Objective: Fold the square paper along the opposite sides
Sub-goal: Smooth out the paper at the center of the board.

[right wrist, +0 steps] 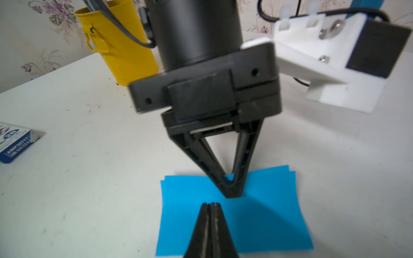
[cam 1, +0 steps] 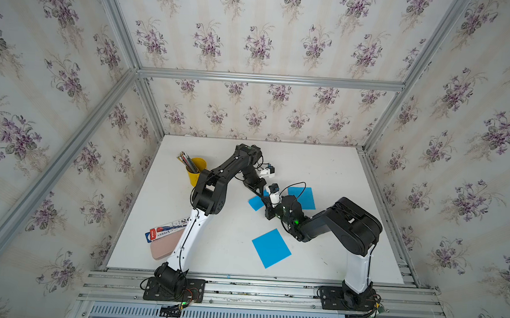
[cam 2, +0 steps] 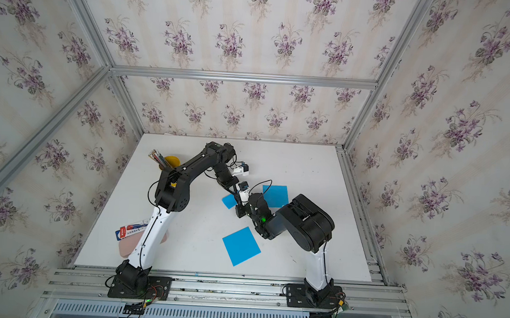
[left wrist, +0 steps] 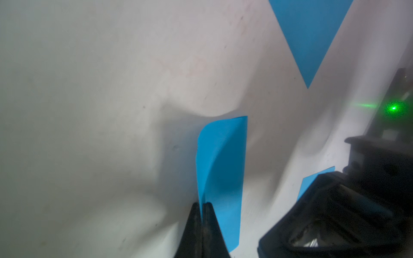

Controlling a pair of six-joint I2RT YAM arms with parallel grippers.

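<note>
**Two closed tips meet on one blue sheet near mid-table**

Directions are read on a top view, with 12 o'clock at the back wall. The left gripper [left wrist: 202, 208] points in from about 10 o'clock. Its jaws are closed with a sliver of blue between them, so it seems to pinch the square paper [cam 1: 256, 203] rather than merely press on it.

That paper lies just past the middle of the table [cam 1: 225, 262], mostly hidden under both wrists. The right wrist view shows a doubled far edge, so I judge it already laid over on itself, though it is bowed, not flat. I cannot tell its long axis.

The right gripper [right wrist: 211, 205] reaches in from about 4 o'clock, jaws closed on nothing. Its tips sit just beside the left's, over the paper; I cannot tell whether they touch it. Neither arm is nearer, since they meet tip to tip. Flattening the crease probably falls to the free right one.

A front sheet [cam 1: 271, 248] lies at 6 o'clock of the tips and a back sheet [cam 1: 304, 198] at 2 o'clock, both apart from them.
</note>
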